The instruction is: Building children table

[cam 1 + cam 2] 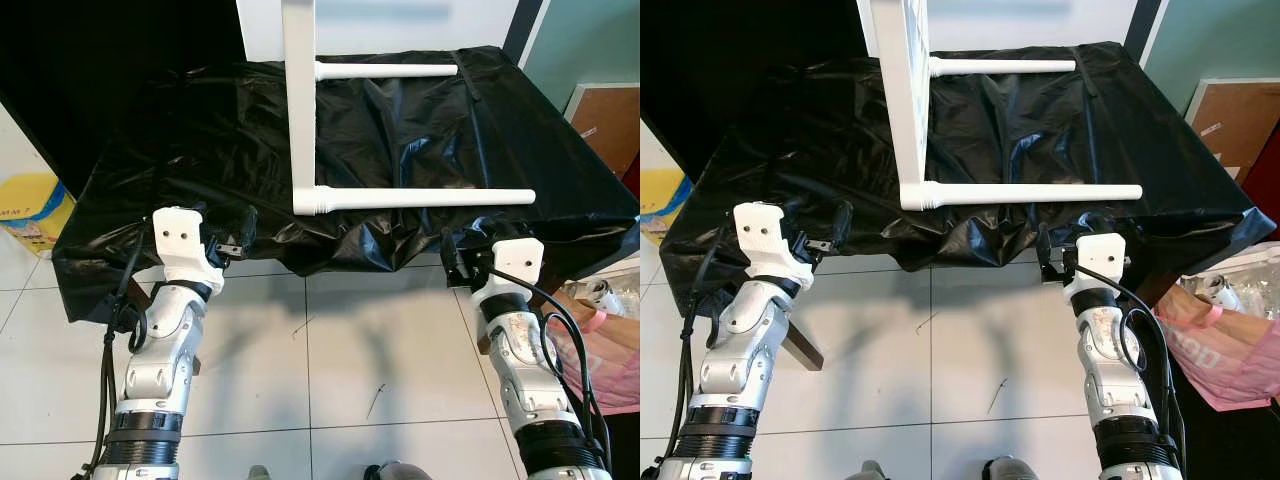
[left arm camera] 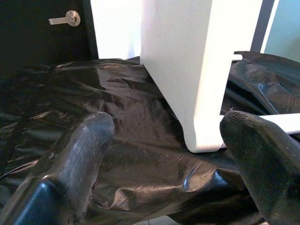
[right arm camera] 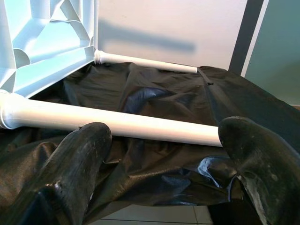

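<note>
I see the white children's table (image 1: 298, 100) on its side at twelve o'clock, two legs (image 1: 425, 197) fitted; both my left gripper (image 2: 164, 140) and right gripper (image 3: 164, 140) spread wide, empty.

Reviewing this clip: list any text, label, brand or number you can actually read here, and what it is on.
No text can be read with certainty.
Yellow box on the floor at the robot's left: dark print, too small and blurred to read.
Pink bag on the floor at the robot's right: pale lettering, partly cut off, not legible.
White table top, its legs and the black plastic sheet: no markings.
</note>
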You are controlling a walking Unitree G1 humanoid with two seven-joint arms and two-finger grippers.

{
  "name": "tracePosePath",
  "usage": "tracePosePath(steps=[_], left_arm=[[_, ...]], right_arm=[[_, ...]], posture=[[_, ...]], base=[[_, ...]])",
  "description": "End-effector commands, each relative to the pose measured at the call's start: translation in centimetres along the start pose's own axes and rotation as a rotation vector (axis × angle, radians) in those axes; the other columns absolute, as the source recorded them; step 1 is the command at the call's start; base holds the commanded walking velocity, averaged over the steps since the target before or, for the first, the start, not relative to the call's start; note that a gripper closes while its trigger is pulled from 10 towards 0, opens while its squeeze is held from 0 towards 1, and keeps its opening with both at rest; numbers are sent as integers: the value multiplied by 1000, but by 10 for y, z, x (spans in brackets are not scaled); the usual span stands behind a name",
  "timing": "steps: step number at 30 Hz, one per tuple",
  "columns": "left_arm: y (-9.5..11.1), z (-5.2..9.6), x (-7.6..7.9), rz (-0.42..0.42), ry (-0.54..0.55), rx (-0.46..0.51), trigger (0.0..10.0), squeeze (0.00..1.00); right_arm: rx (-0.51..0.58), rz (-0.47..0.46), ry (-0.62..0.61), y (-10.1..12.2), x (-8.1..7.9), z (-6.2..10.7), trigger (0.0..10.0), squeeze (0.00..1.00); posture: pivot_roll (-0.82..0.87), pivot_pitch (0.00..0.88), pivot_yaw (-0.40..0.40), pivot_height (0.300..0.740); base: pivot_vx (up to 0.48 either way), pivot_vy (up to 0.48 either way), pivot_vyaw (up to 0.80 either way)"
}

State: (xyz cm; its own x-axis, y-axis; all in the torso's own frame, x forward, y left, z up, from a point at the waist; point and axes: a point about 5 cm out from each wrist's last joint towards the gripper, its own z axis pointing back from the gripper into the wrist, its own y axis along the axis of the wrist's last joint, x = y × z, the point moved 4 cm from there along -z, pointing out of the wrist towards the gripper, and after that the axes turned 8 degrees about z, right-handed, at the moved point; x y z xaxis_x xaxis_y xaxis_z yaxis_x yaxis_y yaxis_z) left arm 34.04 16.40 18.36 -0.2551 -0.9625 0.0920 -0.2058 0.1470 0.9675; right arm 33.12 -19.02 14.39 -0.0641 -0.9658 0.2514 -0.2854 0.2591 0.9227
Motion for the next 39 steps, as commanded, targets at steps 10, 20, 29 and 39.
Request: tracePosePath(steps=[10, 20, 29, 39], left_arm=[[-5, 2, 11, -10, -82, -26, 10000, 0], [-4, 0, 11, -10, -76, -20, 10000, 0], [-3, -4, -1, 25, 16, -19, 10000, 0], [-3, -3, -1, 42, 6, -23, 10000, 0]], right_arm=[[-22, 4, 5, -5, 3, 5, 10000, 0], [-28, 9, -2, -6, 5, 8, 10000, 0], [-30, 9, 8, -5, 6, 8, 10000, 0], [-25, 3, 17, -3, 4, 7, 10000, 0]], posture=[[-67, 32, 13, 740], [-70, 38, 16, 740], [-70, 44, 13, 740], [-71, 48, 14, 740]], base=[[0, -288, 0], [0, -432, 0], [0, 0, 0], [0, 0, 0]])
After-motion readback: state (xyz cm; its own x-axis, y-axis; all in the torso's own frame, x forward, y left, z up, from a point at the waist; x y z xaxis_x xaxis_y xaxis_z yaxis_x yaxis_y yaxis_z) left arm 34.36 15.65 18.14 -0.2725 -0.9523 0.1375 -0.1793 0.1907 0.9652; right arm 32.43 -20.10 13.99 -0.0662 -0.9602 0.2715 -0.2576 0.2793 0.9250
